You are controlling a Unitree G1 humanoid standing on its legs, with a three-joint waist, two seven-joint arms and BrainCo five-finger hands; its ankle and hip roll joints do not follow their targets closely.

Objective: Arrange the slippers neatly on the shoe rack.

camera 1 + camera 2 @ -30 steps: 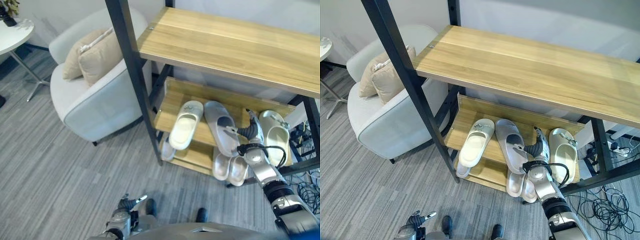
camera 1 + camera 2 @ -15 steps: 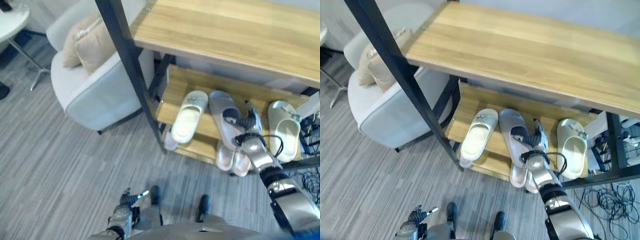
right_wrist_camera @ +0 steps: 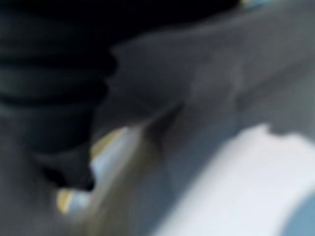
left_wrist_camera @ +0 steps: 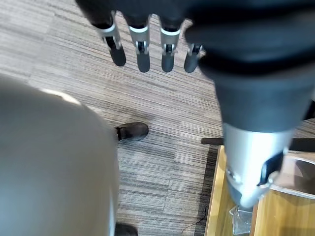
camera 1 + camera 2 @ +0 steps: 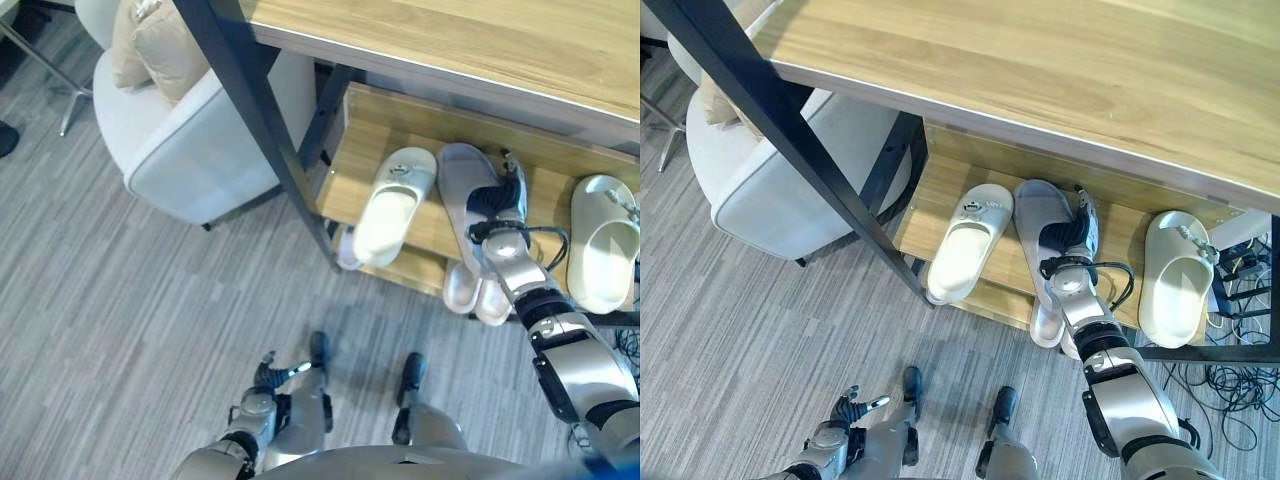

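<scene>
Right hand (image 5: 1072, 232) rests on the grey slipper (image 5: 1038, 215), right-side up on the middle shelf (image 5: 940, 200); grip unclear. Cream slipper (image 5: 965, 240) at its 9 o'clock. Left hand (image 4: 147, 44) hangs relaxed.

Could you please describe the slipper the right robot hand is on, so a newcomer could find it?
Look under the rack's wide wooden top shelf, on the middle shelf. Of three slippers there, it is the grey slipper in the middle, under the right robot hand; both neighbours are cream.

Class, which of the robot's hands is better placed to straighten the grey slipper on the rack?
The right hand: it rests on the grey slipper on the middle shelf. The left hand hangs low over the floor, fingers relaxed.
</scene>
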